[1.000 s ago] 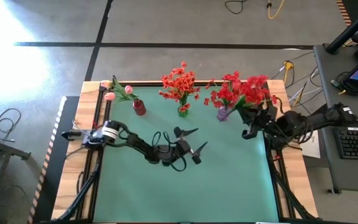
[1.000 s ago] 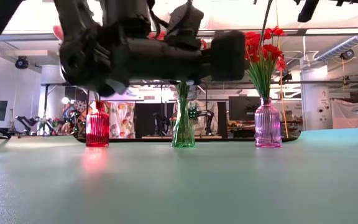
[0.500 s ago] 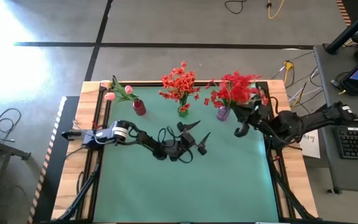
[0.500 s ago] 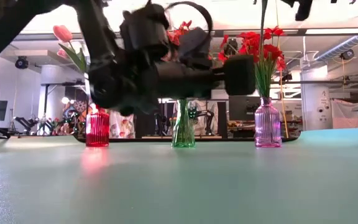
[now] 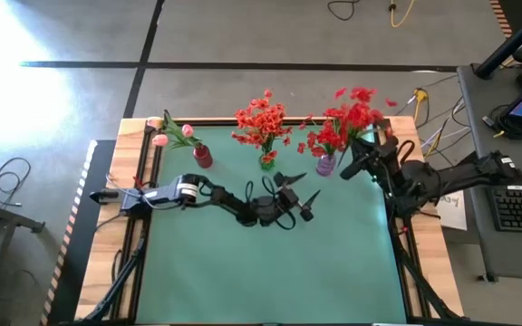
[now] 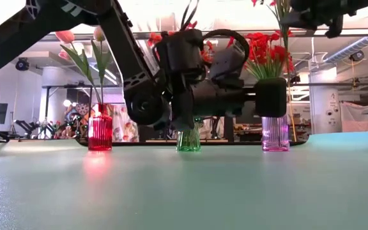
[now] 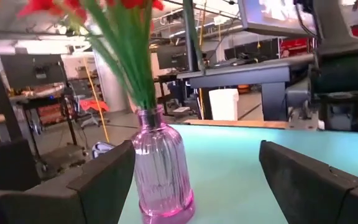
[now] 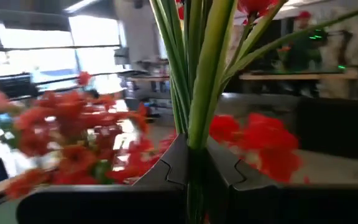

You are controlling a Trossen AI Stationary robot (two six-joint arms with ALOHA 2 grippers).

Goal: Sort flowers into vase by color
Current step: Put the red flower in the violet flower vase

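Right gripper (image 5: 362,161), upper right, clamped on a deep red flower stem (image 8: 199,74) above the ribbed purple glass vase (image 5: 325,164); next: lower stems into its neck. Left gripper (image 5: 299,195), mid-frame, open, empty.

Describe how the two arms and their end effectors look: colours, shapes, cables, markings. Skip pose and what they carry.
Both arms are dark, nearly black, built of rounded jointed segments. The left arm has a white band near its base and a thin black cable looping beside its wrist. Its left end effector ends in two flat, tapering dark fingers with matte, blunt tips. The right end effector is equally dark, its two fingers angular and notched.
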